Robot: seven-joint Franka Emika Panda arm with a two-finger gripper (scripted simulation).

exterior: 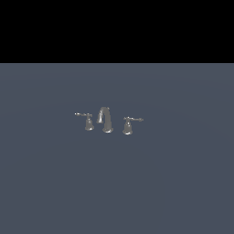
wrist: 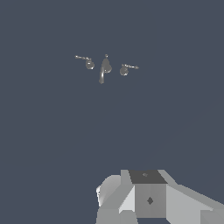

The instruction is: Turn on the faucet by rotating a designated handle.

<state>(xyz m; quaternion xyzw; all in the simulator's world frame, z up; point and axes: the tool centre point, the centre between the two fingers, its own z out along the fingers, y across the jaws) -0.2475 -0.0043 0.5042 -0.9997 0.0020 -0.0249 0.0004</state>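
Observation:
The faucet (exterior: pixel 105 119) is a tiny shiny metal three-piece set standing on the dark grey floor. Its arched spout (exterior: pixel 105 119) is in the middle. The handle (exterior: pixel 128 124), with the flared base and thin lever, stands on the exterior view's right of the spout, its lever pointing away from the spout. In the wrist view the faucet (wrist: pixel 105 68) is seen from above and far off, with the handle (wrist: pixel 126 69) beside the spout. Only the white and grey body of my gripper (wrist: pixel 146 197) shows there, well away from the faucet. Its fingers are hidden. Arm and gripper are absent from the exterior view.
A smaller handle with a thin lever (exterior: pixel 87 122) stands on the other side of the spout, also seen in the wrist view (wrist: pixel 87 62). The flat grey floor (exterior: pixel 117 183) spreads all around, with black background beyond its far edge.

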